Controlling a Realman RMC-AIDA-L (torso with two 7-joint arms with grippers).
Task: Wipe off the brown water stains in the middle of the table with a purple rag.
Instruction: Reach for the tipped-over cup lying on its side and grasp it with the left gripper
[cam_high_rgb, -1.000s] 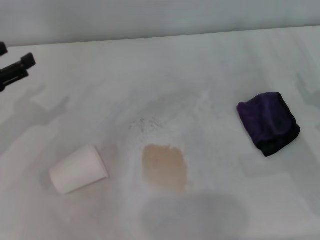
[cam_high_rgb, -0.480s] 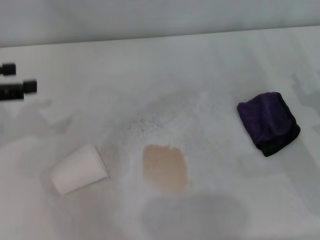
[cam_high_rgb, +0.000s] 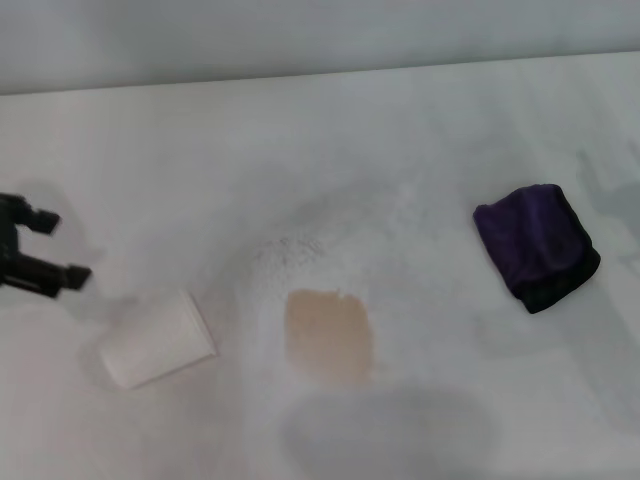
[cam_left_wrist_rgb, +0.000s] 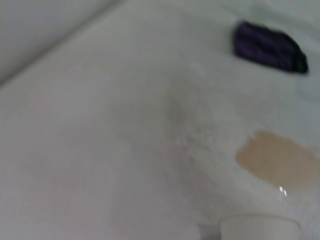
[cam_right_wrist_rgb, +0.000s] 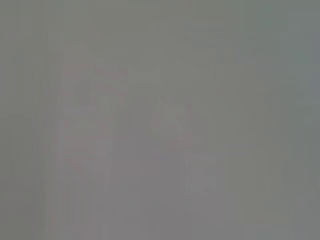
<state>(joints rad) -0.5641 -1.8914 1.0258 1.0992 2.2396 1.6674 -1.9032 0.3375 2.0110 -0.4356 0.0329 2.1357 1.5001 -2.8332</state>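
1. The broad white, slightly speckled flat surface (cam_high_rgb: 330, 130) fills the scene and carries everything else.
2. A grey shadow blotch (cam_high_rgb: 390, 430) lies on the surface at its near edge, just in front of the stain.
3. The dark purple, plush, folded rag with a black edge (cam_high_rgb: 537, 245) sits on the surface well to the right of the middle, touched by nothing; the left wrist view shows it far off (cam_left_wrist_rgb: 270, 47).
4. A white paper cup (cam_high_rgb: 158, 338) lies tipped on its side, left of the middle, its rim toward the stain; the left wrist view catches only its rim (cam_left_wrist_rgb: 260, 225).
5. The pale tan, roughly rectangular wet stain with soft edges (cam_high_rgb: 328, 333) sits mid-surface between cup and rag, nearer the cup, also seen from the left wrist (cam_left_wrist_rgb: 277, 160).
6. The black left claw (cam_high_rgb: 50, 248) hangs at the left edge, just beyond the cup, its 2 fingers apart and holding nothing.
7. The right claw is nowhere to be seen; its wrist view is blank grey.
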